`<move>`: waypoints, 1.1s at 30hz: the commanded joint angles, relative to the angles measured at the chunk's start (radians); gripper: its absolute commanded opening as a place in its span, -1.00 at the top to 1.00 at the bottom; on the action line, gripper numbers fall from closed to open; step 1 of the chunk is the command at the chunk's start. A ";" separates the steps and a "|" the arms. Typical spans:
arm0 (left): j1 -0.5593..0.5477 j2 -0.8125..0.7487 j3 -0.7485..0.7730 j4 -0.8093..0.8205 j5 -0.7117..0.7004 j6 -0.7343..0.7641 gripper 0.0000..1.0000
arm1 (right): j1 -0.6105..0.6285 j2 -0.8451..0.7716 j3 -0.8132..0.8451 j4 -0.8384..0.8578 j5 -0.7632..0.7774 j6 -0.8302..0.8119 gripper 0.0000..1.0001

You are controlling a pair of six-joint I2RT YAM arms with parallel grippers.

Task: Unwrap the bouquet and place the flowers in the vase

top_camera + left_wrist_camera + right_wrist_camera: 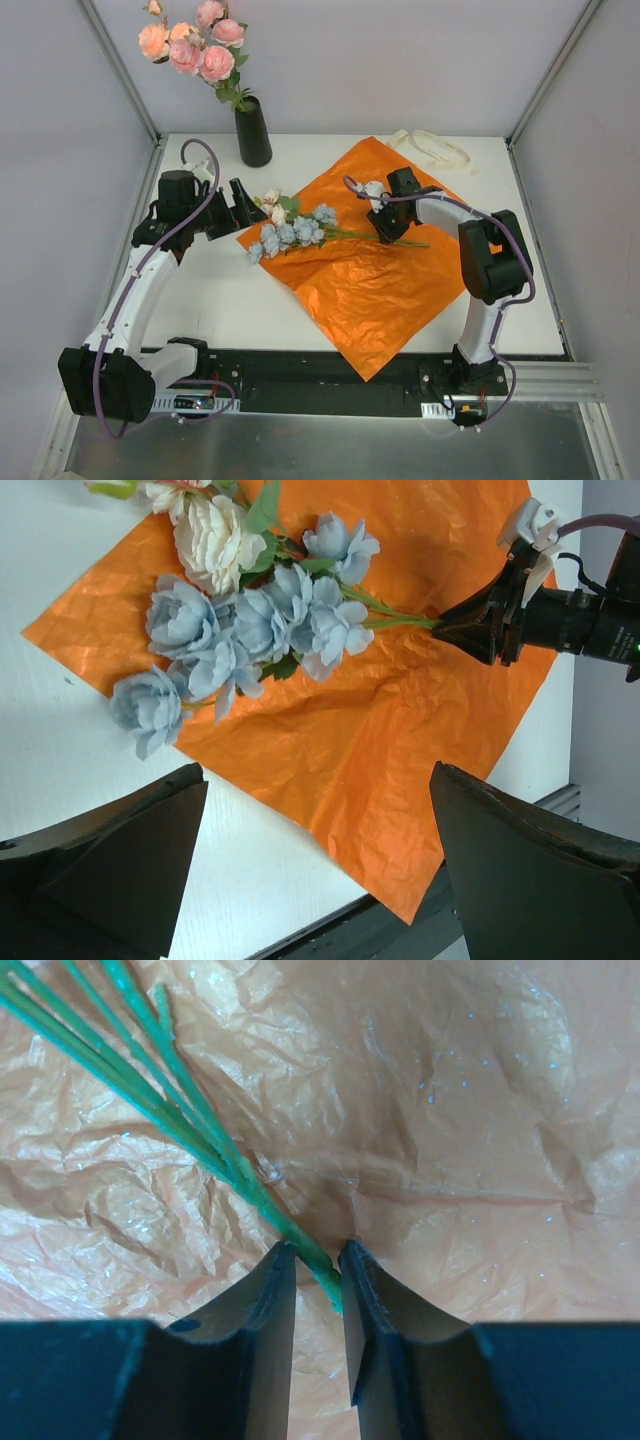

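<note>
The orange paper [380, 290] lies spread flat on the table, with pale blue and cream flowers [290, 235] resting on its left corner. Their green stems [180, 1110] run right into my right gripper [385, 235]. Its jaws are narrowed around the stem ends [317, 1250], and a gap still shows beside the stems. Just left of the flower heads [250, 620], my left gripper [243, 207] hovers wide open and holds nothing. The black vase [253, 132] stands at the back left with pink and peach roses [195, 45] in it.
A cream ribbon [435, 148] lies loose at the back right, beyond the paper. Grey enclosure walls surround the white table [230, 290]. The black base rail [300, 380] runs along the near edge, and the paper's front corner overlaps it.
</note>
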 commanded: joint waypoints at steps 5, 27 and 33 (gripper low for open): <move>-0.001 -0.032 0.039 0.010 -0.033 -0.046 -0.97 | 0.007 -0.087 -0.028 0.015 -0.044 -0.081 0.67; -0.003 -0.039 0.028 0.090 0.052 -0.089 -0.93 | 0.021 -0.343 -0.125 0.113 -0.144 -0.031 1.00; -0.010 -0.014 0.005 0.203 0.085 -0.153 -0.89 | 0.022 -0.455 -0.165 0.176 -0.176 0.026 1.00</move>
